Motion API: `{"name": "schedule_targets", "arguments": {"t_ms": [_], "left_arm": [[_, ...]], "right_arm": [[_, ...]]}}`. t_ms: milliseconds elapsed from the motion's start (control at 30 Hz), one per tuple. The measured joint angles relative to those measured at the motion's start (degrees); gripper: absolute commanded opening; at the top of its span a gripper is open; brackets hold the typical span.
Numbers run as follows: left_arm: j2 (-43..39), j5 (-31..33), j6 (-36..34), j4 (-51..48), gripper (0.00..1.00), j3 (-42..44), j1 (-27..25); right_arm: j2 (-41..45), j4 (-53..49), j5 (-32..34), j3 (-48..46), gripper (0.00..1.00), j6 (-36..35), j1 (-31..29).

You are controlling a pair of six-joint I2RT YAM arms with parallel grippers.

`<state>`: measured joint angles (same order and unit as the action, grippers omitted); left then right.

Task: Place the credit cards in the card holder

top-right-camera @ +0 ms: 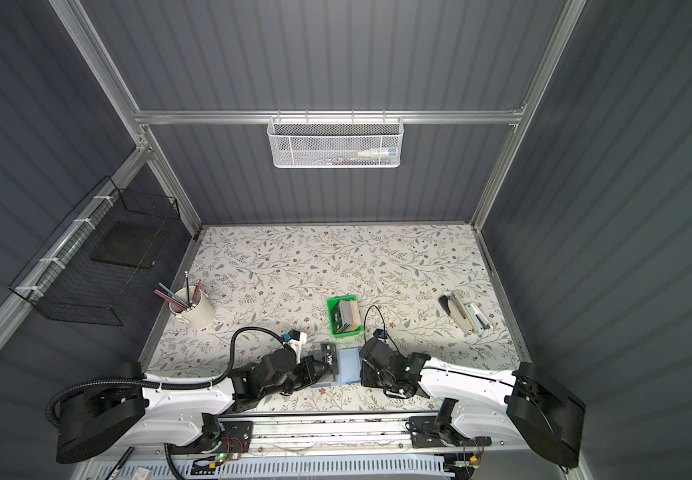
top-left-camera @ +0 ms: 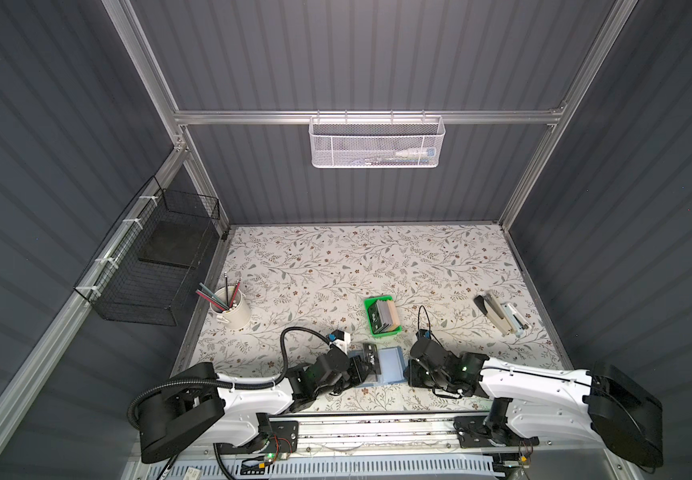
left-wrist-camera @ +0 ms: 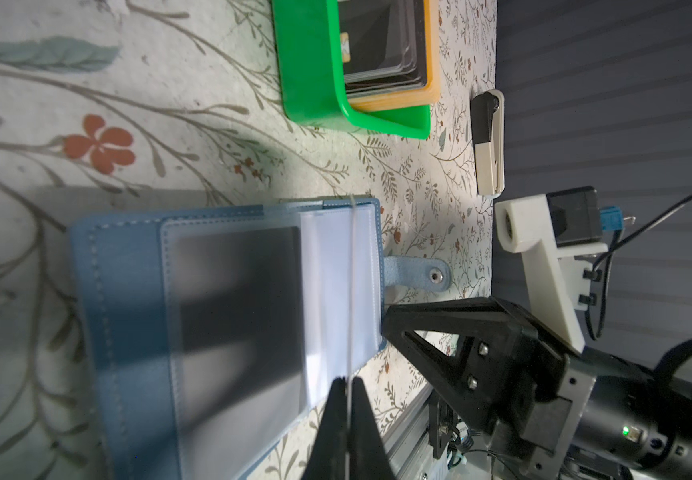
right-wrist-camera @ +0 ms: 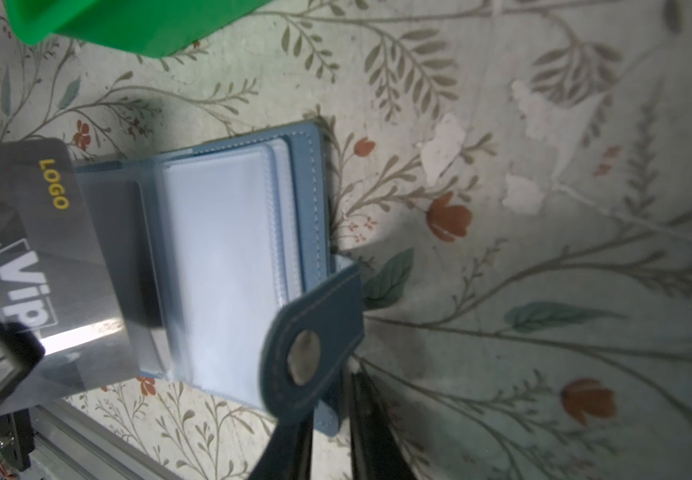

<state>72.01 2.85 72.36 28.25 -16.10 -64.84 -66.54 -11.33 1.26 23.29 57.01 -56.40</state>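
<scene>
The blue card holder (top-left-camera: 390, 365) (top-right-camera: 348, 363) lies open near the table's front edge, clear sleeves up (right-wrist-camera: 227, 257), snap tab (left-wrist-camera: 419, 274) sticking out. My left gripper (top-left-camera: 363, 368) (left-wrist-camera: 349, 380) is shut on a dark credit card with white "VIP" marks (right-wrist-camera: 32, 257) (top-left-camera: 372, 358), held edge-up over the holder's left half. More credit cards (top-left-camera: 385, 316) (left-wrist-camera: 381, 41) stand in the green tray (top-left-camera: 371, 305). My right gripper (top-left-camera: 408, 370) (right-wrist-camera: 331, 399) stands at the holder's right edge, its jaws narrowly open astride the cover's rim beside the tab.
A cream cup of pencils (top-left-camera: 229, 309) stands at the left, a stapler (top-left-camera: 502, 316) at the right. A black wire basket (top-left-camera: 148, 270) hangs on the left wall, a white mesh basket (top-left-camera: 375, 141) on the back rail. The metal rail (top-left-camera: 377, 428) runs along the table's front.
</scene>
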Motion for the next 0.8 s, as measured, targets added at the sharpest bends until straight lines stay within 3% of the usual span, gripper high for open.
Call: {"name": "schedule_targets", "arguments": {"t_ms": [800], "left_arm": [[-1.31,-0.02,-0.55,-1.03,0.00,-0.44,-0.48]], "right_arm": [[0.09,0.79,0.02,-0.68,0.17,1.11,-0.07]]}}
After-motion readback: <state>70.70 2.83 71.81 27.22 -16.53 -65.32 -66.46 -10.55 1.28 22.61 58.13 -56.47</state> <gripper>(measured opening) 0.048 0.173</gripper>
